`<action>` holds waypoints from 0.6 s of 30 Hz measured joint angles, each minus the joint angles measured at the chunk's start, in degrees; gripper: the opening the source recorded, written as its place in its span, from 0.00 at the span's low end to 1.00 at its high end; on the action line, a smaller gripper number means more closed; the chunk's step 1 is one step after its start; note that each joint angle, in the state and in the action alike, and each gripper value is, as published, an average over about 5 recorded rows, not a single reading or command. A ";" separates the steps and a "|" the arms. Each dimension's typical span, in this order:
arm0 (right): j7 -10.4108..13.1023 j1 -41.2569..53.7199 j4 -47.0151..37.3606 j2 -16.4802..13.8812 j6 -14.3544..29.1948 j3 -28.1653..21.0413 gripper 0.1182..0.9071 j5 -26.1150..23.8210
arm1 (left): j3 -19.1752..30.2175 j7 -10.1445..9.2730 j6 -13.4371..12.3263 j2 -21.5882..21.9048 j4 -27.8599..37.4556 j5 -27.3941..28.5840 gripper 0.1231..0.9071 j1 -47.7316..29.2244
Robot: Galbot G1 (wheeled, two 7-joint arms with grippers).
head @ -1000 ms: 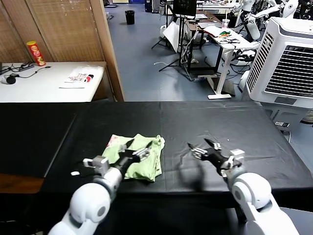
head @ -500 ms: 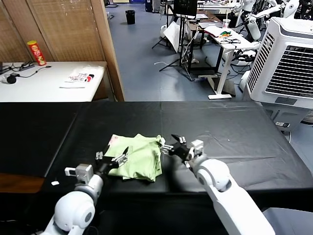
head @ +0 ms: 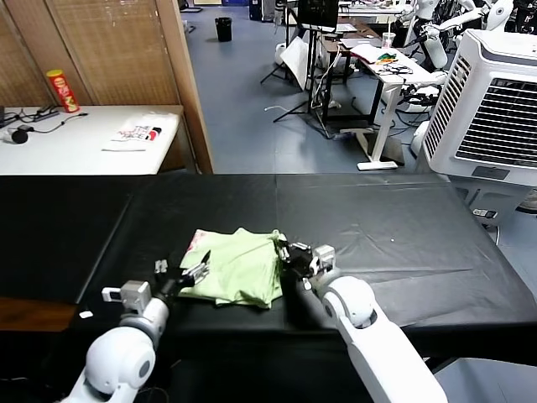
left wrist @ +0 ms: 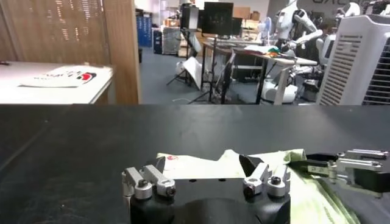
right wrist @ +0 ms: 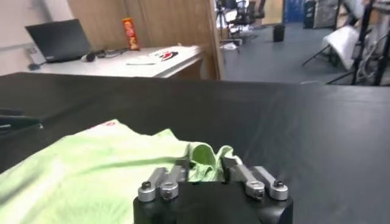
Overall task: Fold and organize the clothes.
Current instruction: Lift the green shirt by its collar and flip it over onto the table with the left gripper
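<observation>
one shirt [head: 239,269] part-folded, more folding left; right gripper [head: 285,252] pinches shirt's right edge; left gripper [head: 189,269] wide open, empty, at shirt's left edge.

The shirt [head: 239,275] lies on the table [head: 377,218], left claw [head: 186,271] at its left edge, right claw [head: 284,250] at its right.

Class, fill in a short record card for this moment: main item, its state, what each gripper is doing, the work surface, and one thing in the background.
main item: pale green shirt
state: loosely folded, lying flat
right gripper: at the shirt's right edge, closed on a bunched fold of cloth
left gripper: open, at the shirt's left edge, holding nothing
surface: black table
background: white side table with a printed white packet and a red can
</observation>
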 joint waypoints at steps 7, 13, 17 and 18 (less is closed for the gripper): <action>-1.10 -1.37 3.00 -1.38 0.90 1.64 0.43 2.06 | -1.76 3.58 -2.95 0.17 4.54 -6.05 0.86 -2.72; -0.33 -4.02 9.46 -4.69 0.88 4.98 0.80 6.86 | -3.86 7.10 -3.30 0.91 10.67 -15.46 0.86 -5.71; 0.31 -6.88 14.34 -6.66 0.62 7.31 0.86 8.70 | -5.22 8.40 -3.26 1.56 14.52 -22.21 0.86 -7.08; 0.35 -7.64 15.41 -6.90 0.57 7.81 0.86 8.83 | -5.47 8.50 -3.22 1.67 15.32 -23.79 0.86 -7.28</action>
